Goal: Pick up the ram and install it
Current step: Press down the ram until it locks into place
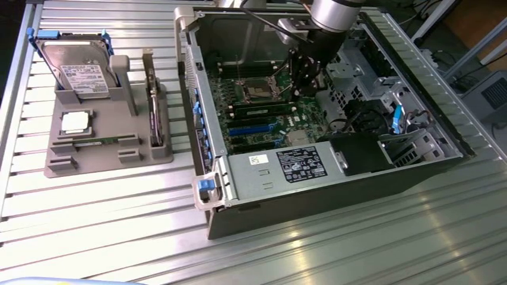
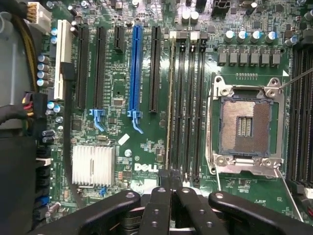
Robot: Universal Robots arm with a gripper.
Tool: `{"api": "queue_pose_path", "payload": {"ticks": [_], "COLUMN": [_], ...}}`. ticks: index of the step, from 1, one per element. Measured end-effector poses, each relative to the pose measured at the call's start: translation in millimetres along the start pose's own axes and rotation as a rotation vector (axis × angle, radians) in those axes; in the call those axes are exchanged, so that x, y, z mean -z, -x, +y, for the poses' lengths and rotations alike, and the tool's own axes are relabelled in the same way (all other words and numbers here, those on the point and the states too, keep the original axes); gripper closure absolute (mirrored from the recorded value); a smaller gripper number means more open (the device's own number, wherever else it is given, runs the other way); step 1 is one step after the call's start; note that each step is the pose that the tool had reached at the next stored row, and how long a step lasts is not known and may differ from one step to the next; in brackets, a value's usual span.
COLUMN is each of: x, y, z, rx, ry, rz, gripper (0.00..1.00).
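A ram stick stands edge-on in the memory slot furthest from the empty processor socket. In the exterior view it is a dark stick with chips on the motherboard inside the open computer case. My gripper hangs over the end of that slot near the Dell logo. Its black fingers are shut together, and nothing shows between them. Whether the tips touch the stick cannot be told. From outside, the gripper reaches down into the case from above.
The other memory slots beside the stick are bare. A grey fixture on the exterior view's left holds a hard drive, a square silver processor, a dark card and a thin green strip. Cables and the power supply crowd the case.
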State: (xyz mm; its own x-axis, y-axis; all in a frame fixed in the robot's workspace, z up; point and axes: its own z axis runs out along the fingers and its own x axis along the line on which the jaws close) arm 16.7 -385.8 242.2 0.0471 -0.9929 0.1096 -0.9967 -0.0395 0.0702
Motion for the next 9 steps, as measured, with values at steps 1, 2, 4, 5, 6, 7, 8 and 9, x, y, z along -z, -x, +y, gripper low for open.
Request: {"api": "queue_pose_path", "payload": {"ticks": [1,2,4,5,6,7,8,9], "x": [-1.6,-3.2,-8.7,-10.8,-11.4,-11.4,-11.4,-11.6], "y": [0.4,0.7,1.5,1.7,1.7,1.8,1.8,1.8], "z": [0.1,0.3,0.7,0.6,0.6,0.6,0.6,0.8], "rx": [0.000,0.000,0.000,0.000,0.000,0.000,0.000,0.000], "ry": [0.0000,0.0000,0.0000,0.0000,0.0001,0.0000,-0.0001,0.0000], "rz": [0.0000,-0.0001,0.0000,0.0003,0.0003,-0.0001,-0.0001,0.0000], "gripper": [0.89,0.89,0.89,0.89,0.89,0.89,0.89,0.89]}}
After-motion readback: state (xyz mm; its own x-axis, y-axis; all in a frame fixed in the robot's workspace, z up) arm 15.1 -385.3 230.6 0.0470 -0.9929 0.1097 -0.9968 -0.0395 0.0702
